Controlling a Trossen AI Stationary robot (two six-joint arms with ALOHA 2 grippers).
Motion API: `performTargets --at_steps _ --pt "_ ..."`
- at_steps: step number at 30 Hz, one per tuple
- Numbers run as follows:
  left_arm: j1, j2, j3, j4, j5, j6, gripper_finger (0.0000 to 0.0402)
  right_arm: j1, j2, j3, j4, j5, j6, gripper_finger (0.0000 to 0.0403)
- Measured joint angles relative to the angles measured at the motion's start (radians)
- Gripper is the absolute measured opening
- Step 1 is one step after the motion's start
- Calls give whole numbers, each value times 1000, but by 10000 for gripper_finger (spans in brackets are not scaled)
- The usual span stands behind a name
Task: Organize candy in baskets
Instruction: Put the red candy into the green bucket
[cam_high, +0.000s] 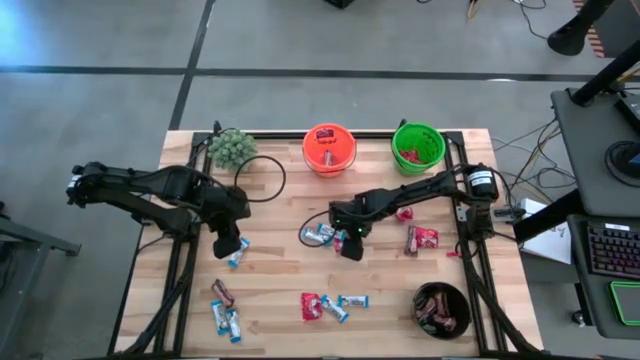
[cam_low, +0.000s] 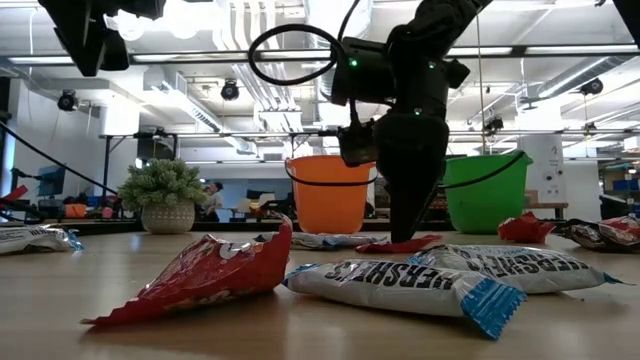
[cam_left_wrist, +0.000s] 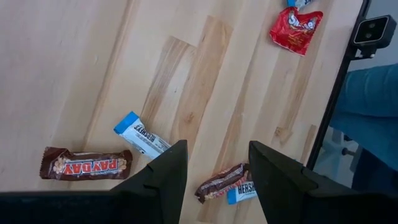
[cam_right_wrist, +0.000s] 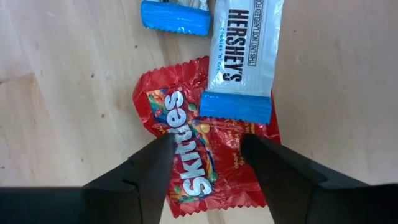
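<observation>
**Right gripper** (cam_right_wrist: 206, 146): hanging low at mid-table, fingers spread wide, straddling a red Skittles packet (cam_right_wrist: 199, 165) without closing on it. Packet lying flat on the table (cam_right_wrist: 74, 93).

**Hershey's bar** (cam_right_wrist: 244, 56): lying overlapping one edge of the Skittles packet and touching it. Blue-ended bar (cam_right_wrist: 174, 17) lying just beside.

**Left gripper** (cam_left_wrist: 217, 149): hanging over the table's left half, fingers parted, gripping nothing. Sitting just beside a blue-and-white bar (cam_high: 238, 256) in the high view.

**Payday bar** (cam_left_wrist: 86, 165): lying loose on the wood below the left gripper, near further blue-and-white and brown wrappers.

**Orange pail** (cam_high: 329, 148): standing at the far edge, centre, holding red candy.

**Green pail** (cam_high: 418, 146): standing at the far edge, right of the orange pail, holding red candy.

**Black bowl** (cam_high: 442, 308): sitting at the near right corner, holding brown bars.

**Loose candy**: red packets (cam_high: 422, 238) lying right of the right gripper. Red-and-blue group (cam_high: 325, 306) lying near front centre. Brown and blue bars (cam_high: 225, 310) lying front left.

**Plant** (cam_high: 232, 147): standing at the far edge, left of the orange pail.
</observation>
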Motion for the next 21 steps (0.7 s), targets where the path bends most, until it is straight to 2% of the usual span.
performTargets --at_steps 10,15,21 --pt "0 0 0 0 6 0 153 -6 55 -5 19 76 18 220" --pt "0 0 0 -1 28 0 153 -7 94 0 22 27 44 220" --pt "0 0 0 -1 44 0 153 -2 81 0 28 29 43 219"
